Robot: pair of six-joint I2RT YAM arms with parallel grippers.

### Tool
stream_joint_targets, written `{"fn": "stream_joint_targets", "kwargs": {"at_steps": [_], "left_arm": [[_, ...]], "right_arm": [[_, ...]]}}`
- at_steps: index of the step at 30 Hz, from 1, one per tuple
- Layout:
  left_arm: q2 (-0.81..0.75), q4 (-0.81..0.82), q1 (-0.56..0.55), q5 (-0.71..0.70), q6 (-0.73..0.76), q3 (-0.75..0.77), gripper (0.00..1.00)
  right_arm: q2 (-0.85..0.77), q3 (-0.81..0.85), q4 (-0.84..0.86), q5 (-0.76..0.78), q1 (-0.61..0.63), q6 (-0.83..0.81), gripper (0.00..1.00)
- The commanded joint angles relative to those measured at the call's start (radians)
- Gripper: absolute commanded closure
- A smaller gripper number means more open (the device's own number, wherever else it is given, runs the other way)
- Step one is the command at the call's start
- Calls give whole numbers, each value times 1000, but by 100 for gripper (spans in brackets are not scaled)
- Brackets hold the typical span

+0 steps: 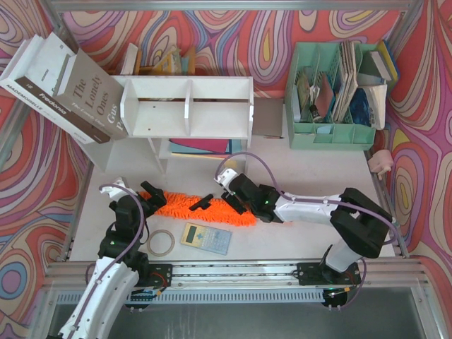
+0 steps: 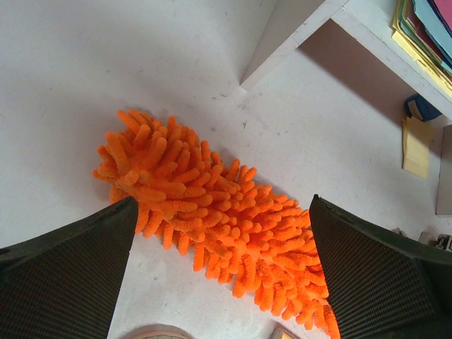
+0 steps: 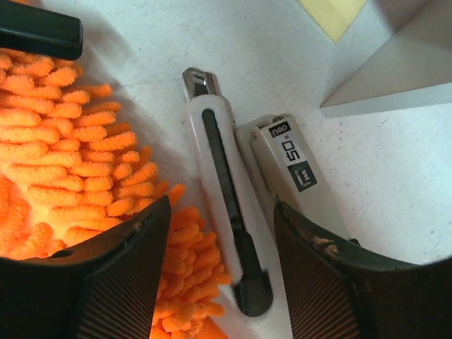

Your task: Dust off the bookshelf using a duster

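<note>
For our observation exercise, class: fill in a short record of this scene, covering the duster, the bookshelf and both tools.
duster: lying flat on the table before the bookshelf
left tool: open, over the duster's fluffy end
right tool: open, straddling a white utility knife beside the duster
held: nothing

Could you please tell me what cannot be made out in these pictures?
- Top view: the right arm hides most of the fluffy orange chenille duster's handle.
- Top view: the white board bookshelf's upper tier covers most of its lower tier.
- Left wrist view: the left fingers cut off the duster's end.
</note>
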Motion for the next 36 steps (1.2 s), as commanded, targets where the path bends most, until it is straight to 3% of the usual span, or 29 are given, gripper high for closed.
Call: {"fn": "stream_joint_targets", "kwargs": {"at_steps": [1, 6, 14, 19, 28, 36], "left_arm": [[-8, 28, -5, 7, 10, -7, 2], [4, 34, -5, 8, 9, -7, 2], [-12, 29, -5, 3, 5, -11, 1], [-17, 26, -5, 4, 7, -10, 2], [-42, 17, -5, 7, 11, -14, 2], [-66, 13, -5, 11, 14, -19, 2]], "right_arm": [[-15, 22, 43, -2, -8, -16, 38], [-68, 87, -27, 5, -5, 119, 36], [-67, 256, -256, 111, 75, 670, 51], [-12, 346, -393, 138, 130, 949, 54], [49, 405, -446, 62, 147, 1253, 52], [126, 428, -448, 15, 147, 1370, 52]]}}
